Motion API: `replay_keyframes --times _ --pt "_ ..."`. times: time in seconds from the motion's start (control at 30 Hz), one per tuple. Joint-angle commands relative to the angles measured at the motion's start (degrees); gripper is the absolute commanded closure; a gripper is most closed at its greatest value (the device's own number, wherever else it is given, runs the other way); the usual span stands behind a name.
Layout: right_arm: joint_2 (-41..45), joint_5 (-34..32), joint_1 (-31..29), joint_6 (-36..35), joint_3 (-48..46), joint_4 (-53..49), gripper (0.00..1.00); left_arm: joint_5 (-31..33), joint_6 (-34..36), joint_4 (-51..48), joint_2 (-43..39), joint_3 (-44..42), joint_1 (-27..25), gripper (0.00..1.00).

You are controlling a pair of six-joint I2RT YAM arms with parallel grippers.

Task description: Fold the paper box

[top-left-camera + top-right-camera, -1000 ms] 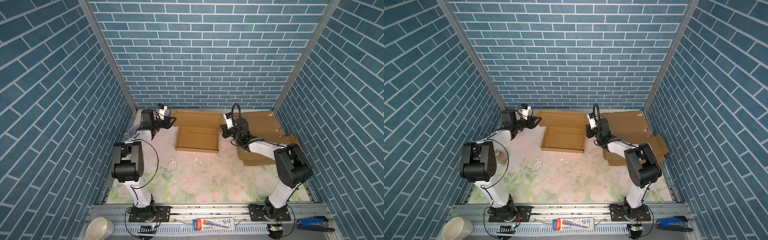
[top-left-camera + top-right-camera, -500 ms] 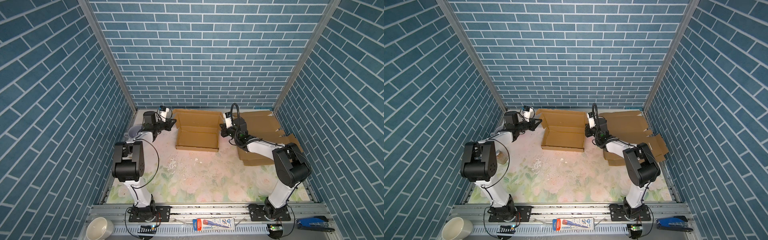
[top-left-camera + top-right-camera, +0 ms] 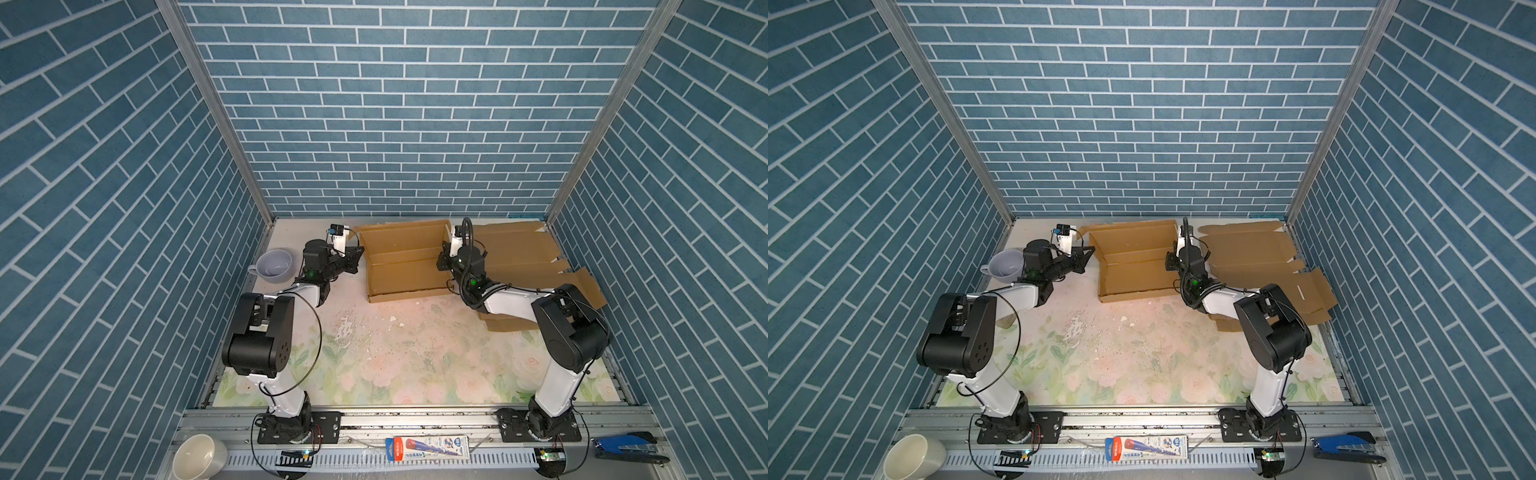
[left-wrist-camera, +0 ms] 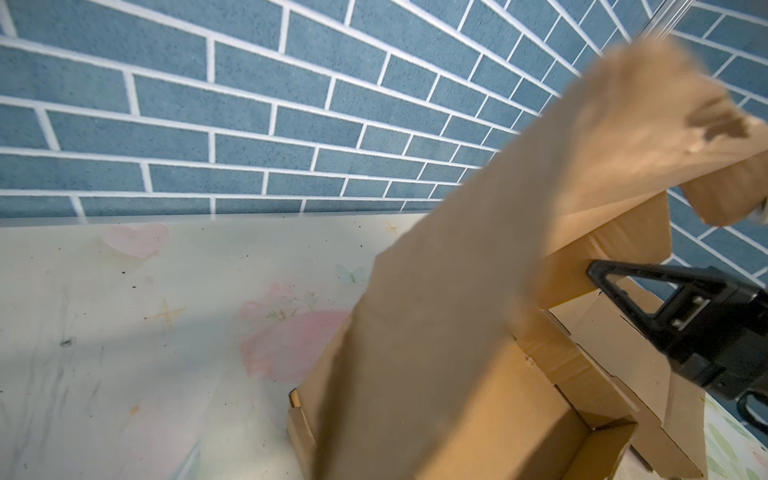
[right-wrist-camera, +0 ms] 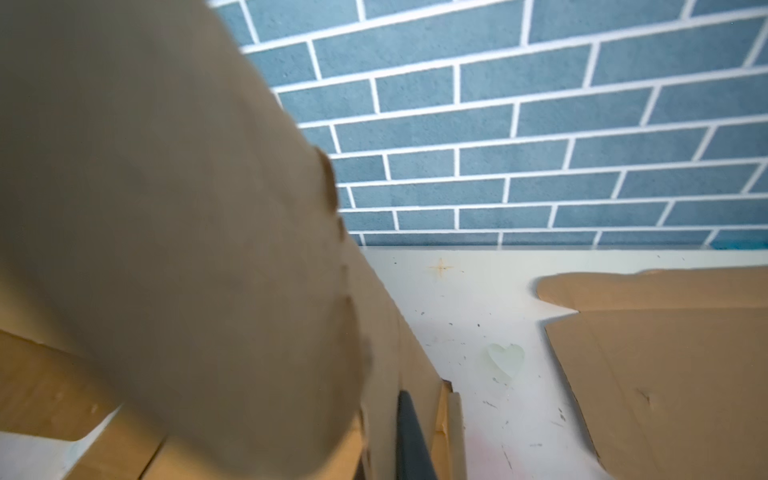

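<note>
We look down on a floral bench [image 3: 395, 353] walled in by blue brick. The paper box [image 3: 405, 272] sits at the back centre of the bench, close to the rear wall. It is half formed: a shallow tray with its front and side walls raised, and a lid panel [image 3: 401, 239] tilted up off the bench behind the tray. Both top views show it this way.

The left arm [image 3: 320, 262] reaches in from the left, and its jaws are closed on the side flap [image 4: 615, 245] at the lid's left edge. In the left wrist view, that flap hides the arm's own fingers. The right arm [image 3: 467, 262] meets the box's right side with its jaws also closed. In the right wrist view, one dark finger [image 5: 409, 440] runs alongside the right wall, but we cannot tell whether card is pinched between the jaws.

We judge that the arms flank the box so the lid can swing forward evenly over the tray without twisting, and so the light tray does not slide. Closing and tucking the lid is not yet done.

Just right of the box, flat cardboard blanks [image 3: 519, 253] lie stacked, partly under the right arm. A grey cup [image 3: 274, 266] sits beside the left arm, apart from the box.
</note>
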State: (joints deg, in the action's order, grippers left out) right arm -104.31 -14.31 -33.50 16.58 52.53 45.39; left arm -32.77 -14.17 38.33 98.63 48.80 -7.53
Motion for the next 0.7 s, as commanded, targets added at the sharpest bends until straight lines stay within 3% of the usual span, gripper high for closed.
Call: replay_keyframes --times 0.0,0.43,0.67 --pt "-2.18 -0.41 -2.11 3.08 -4.91 10.02 1.00 0.76 -1.82 1.20 0.51 -2.16 -2.16 1.00" --pt "-3.69 1.44 -2.07 5.24 -11.18 14.32 1.00 3.87 -0.55 -0.17 -2.41 -7.93 -3.84 1.00" --pt "-0.52 9.21 0.35 5.39 -14.78 13.95 1.00 5.00 0.09 -0.63 -4.58 -10.87 -4.05 1.00"
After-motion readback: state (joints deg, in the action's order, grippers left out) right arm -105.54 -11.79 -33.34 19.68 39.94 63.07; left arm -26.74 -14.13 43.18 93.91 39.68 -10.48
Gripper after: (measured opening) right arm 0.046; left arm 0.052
